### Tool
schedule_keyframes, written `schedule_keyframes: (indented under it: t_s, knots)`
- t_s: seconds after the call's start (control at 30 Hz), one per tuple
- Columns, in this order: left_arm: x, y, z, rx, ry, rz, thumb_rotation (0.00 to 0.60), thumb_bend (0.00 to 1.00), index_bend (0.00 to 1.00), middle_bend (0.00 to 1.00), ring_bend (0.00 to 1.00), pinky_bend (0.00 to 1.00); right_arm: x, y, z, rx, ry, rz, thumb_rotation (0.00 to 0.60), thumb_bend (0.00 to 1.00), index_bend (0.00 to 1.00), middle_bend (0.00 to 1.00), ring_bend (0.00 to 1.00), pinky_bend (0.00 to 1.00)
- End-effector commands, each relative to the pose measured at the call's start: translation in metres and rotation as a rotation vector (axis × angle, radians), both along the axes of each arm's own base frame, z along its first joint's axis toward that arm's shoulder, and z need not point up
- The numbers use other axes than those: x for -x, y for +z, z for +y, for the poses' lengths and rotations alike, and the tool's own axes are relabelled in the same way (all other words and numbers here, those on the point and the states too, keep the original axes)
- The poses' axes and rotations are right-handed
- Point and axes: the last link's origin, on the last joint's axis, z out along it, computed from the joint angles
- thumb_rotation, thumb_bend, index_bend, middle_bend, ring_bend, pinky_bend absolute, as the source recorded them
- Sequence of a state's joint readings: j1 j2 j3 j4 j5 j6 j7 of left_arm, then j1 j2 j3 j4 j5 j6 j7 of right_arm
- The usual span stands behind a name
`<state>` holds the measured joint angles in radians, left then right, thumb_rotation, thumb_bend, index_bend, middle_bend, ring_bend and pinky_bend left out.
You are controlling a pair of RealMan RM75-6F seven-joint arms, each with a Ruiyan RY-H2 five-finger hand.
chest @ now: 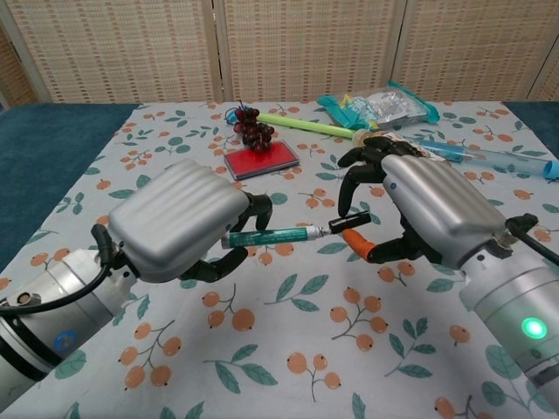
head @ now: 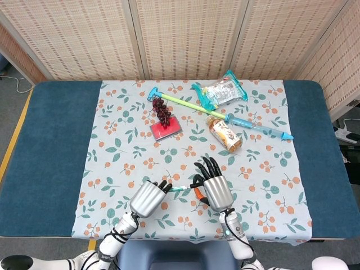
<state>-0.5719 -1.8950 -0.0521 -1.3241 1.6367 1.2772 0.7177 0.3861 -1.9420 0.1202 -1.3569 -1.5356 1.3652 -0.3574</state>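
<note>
Green marker pen is lying level in the air above the floral tablecloth, near the table's front edge. Left hand is gripping the barrel, fingers curled tight around it. Right hand is pinching the black cap at the pen's 3 o'clock end; a narrow gap is showing between cap and barrel, so the cap is looking just off or nearly so. Orange thumb tip is sitting just under the cap.

Judgement on doing this well: left hand should be keeping the barrel steady and level while the right is drawing the cap straight along the pen's axis toward 3 o'clock, no twisting down, pinch kept firm so the small cap is not slipping out.

Pen relative to the hands: it is bridging them, barrel inside the left hand, cap end between the right hand's fingers.

Further out, at 12 o'clock: grapes resting on a red box, a bottle lying on its side, a long green-and-blue stick, a snack bag.
</note>
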Motion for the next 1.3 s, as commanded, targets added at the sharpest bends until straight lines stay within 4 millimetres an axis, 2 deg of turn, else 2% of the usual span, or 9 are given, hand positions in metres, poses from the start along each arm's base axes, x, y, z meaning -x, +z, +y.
schedule_keyframes:
  t_s: [0.03,0.27,0.43,0.57,0.7,0.87,0.97,1.1,1.3]
  knots:
    - [0.001,0.001,0.001,-0.003,0.003,-0.002,0.600,0.64,0.84,0.97,0.84,1.00,0.001,0.002,0.000,0.005,-0.001,-0.001,0.600,0.54,0.85,0.17,0.00,0.00]
    - [0.027,0.011,0.019,-0.001,0.060,0.016,0.600,0.62,0.81,0.94,0.84,1.00,0.023,0.008,-0.003,0.004,-0.054,0.043,0.600,0.54,0.85,0.18,0.00,0.00]
    - [0.056,0.007,0.031,0.054,0.132,0.049,0.600,0.58,0.75,0.87,0.84,1.00,0.037,0.001,-0.003,-0.035,-0.098,0.064,0.600,0.54,0.76,0.18,0.00,0.00]
    - [0.063,0.004,0.034,0.079,0.150,0.077,0.600,0.52,0.68,0.79,0.84,1.00,0.046,-0.013,-0.002,-0.093,-0.137,0.121,0.600,0.54,0.60,0.18,0.00,0.00]
    - [0.067,0.003,0.032,0.106,0.150,0.117,0.600,0.49,0.50,0.59,0.82,1.00,0.045,-0.019,-0.004,-0.102,-0.150,0.137,0.600,0.51,0.38,0.14,0.00,0.00]
    - [0.071,0.005,0.033,0.131,0.162,0.157,0.600,0.48,0.30,0.33,0.77,1.00,0.047,-0.022,-0.003,-0.123,-0.167,0.168,0.600,0.49,0.21,0.07,0.00,0.00]
    - [0.073,0.007,0.033,0.143,0.174,0.150,0.600,0.46,0.22,0.23,0.72,1.00,0.046,-0.020,-0.003,-0.129,-0.168,0.165,0.600,0.47,0.10,0.04,0.00,0.00]
    - [0.071,0.011,0.032,0.150,0.173,0.131,0.600,0.43,0.11,0.11,0.64,0.99,0.042,-0.013,0.001,-0.125,-0.160,0.147,0.600,0.46,0.06,0.03,0.00,0.00]
    - [0.063,0.031,0.035,0.138,0.174,0.023,0.600,0.41,0.03,0.03,0.33,0.74,0.044,0.024,0.012,-0.093,-0.116,0.152,0.600,0.41,0.00,0.01,0.00,0.00]
